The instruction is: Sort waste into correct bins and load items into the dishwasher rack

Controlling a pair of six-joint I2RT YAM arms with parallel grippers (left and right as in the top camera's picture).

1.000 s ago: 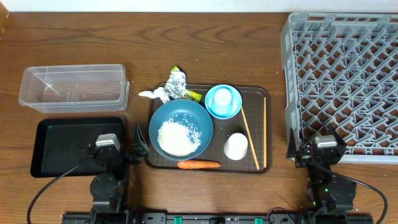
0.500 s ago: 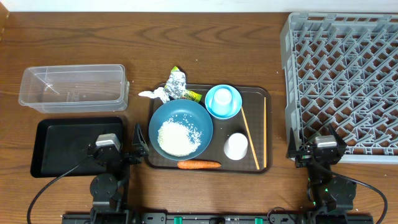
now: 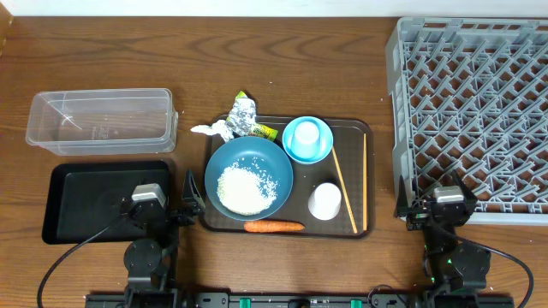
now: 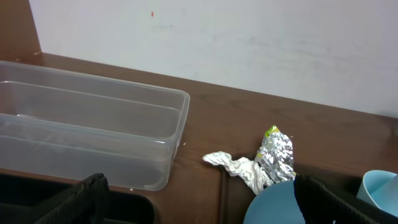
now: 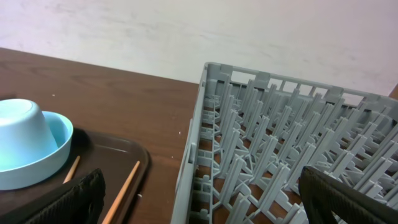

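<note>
On the dark brown serving tray [image 3: 370, 171] stand a large dark blue bowl [image 3: 224, 154] holding rice [image 3: 244, 188], a pale blue cup [image 3: 306, 135] upside down in a small pale blue bowl [image 3: 291, 152], a whitish-pink cup [image 3: 325, 201], two chopsticks [image 3: 344, 188] and a carrot [image 3: 274, 227]. Foil [image 3: 244, 118], a yellow-green wrapper [image 3: 265, 132] and white paper [image 3: 208, 130] lie at the tray's far left corner. My left gripper [image 3: 154, 195] is open and empty over the black tray [image 3: 77, 192]. My right gripper [image 3: 438, 192] is open and empty at the grey rack's [image 3: 475, 111] near edge.
The clear tub [image 3: 98, 120] stands behind the black tray. The left wrist view shows the tub [image 4: 93, 124], foil [image 4: 277, 155] and bowl rim [image 4: 273, 205]. The right wrist view shows the rack [image 5: 280, 155], a chopstick [image 5: 121, 186] and the cup [image 5: 18, 134].
</note>
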